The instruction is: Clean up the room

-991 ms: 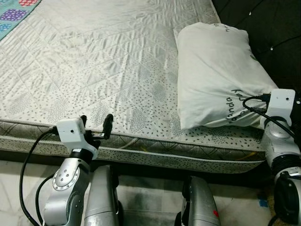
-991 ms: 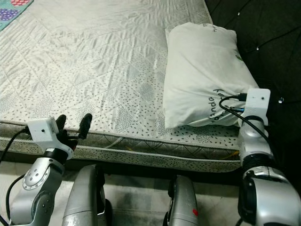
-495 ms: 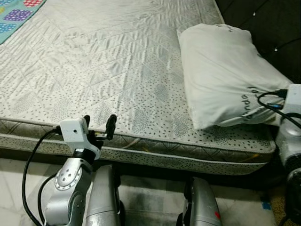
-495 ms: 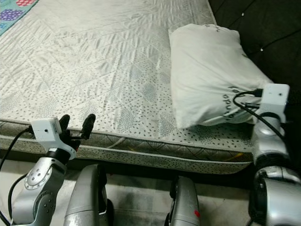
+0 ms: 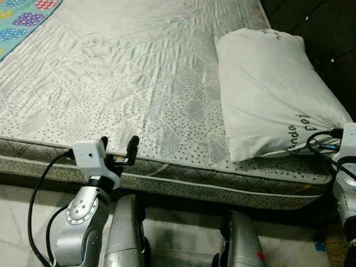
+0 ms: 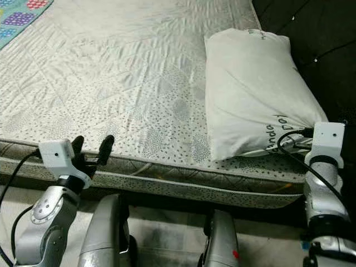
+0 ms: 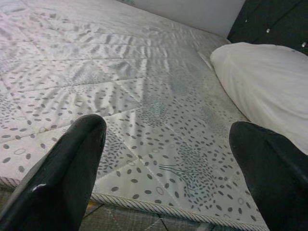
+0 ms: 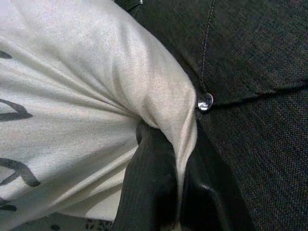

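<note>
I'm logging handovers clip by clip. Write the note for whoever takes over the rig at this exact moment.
Right hand: shut on the near corner of the white pillow, next to the dark tufted headboard.
Left hand: open, holding nothing, at the near edge of the mattress.
Pillow lies at the head end of the bare mattress, gripped but not lifted.
A patterned cloth sits at the far left corner.
Left: place the pillow, then release it.

A bare quilted mattress (image 5: 128,83) — a white pillow (image 5: 270,89) lies at its right end, against the dark headboard (image 6: 311,33).
</note>
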{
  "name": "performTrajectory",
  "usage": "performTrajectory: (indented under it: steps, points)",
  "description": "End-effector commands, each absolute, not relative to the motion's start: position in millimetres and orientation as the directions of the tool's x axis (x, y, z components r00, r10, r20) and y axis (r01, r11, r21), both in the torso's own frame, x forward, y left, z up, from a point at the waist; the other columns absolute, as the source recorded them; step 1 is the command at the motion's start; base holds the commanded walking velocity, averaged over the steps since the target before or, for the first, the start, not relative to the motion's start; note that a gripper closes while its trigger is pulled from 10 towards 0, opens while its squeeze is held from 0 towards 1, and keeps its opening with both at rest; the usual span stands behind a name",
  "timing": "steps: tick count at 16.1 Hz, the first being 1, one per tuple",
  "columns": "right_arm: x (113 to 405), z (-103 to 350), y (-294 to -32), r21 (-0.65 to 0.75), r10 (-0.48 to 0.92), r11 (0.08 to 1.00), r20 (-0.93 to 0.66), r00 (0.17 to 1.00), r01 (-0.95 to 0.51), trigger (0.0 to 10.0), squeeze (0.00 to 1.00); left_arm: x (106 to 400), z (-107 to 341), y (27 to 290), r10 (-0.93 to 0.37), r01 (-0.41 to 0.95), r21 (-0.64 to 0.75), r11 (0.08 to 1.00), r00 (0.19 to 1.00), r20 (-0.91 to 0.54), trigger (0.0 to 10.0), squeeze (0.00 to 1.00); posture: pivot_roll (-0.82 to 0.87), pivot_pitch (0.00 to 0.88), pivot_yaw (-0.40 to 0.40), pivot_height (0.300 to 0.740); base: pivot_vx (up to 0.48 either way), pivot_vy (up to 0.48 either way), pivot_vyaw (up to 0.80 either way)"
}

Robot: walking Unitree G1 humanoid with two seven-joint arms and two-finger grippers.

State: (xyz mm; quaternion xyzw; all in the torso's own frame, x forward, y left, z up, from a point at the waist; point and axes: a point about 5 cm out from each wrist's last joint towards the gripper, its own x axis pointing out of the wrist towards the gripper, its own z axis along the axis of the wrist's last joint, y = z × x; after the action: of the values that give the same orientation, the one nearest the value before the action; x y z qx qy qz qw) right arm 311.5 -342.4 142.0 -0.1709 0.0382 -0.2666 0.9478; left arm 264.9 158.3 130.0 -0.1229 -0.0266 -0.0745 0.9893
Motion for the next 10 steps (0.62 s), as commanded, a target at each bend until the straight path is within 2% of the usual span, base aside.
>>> performTrajectory:
  steps: [1, 5, 10]
  points:
    - [300, 153, -361, -0.306, -0.602, 0.749, 0.057, 0.797, 0.587, 0.0, 0.0, 265, 127, 157, -0.153, 0.161, -0.237, 0.958, 0.987, 0.054, 10.0, 0.0, -0.03, 0.111, -0.039, 0.545, 0.0, 0.0, 0.0]
    - [296, 156, -361, -0.323, -0.609, 0.737, 0.063, 0.79, 0.594, 0.0, 0.0, 264, 127, 160, -0.144, 0.153, -0.233, 0.96, 0.988, 0.054, 10.0, 0.0, -0.03, 0.107, -0.045, 0.545, 0.0, 0.0, 0.0]
    - [263, 137, -363, -0.361, -0.638, 0.717, 0.004, 0.77, 0.597, 0.0, 0.0, 266, 126, 159, -0.16, 0.167, -0.232, 0.958, 0.986, 0.052, 10.0, 0.0, -0.06, 0.096, -0.031, 0.545, 0.0, 0.0, 0.0]
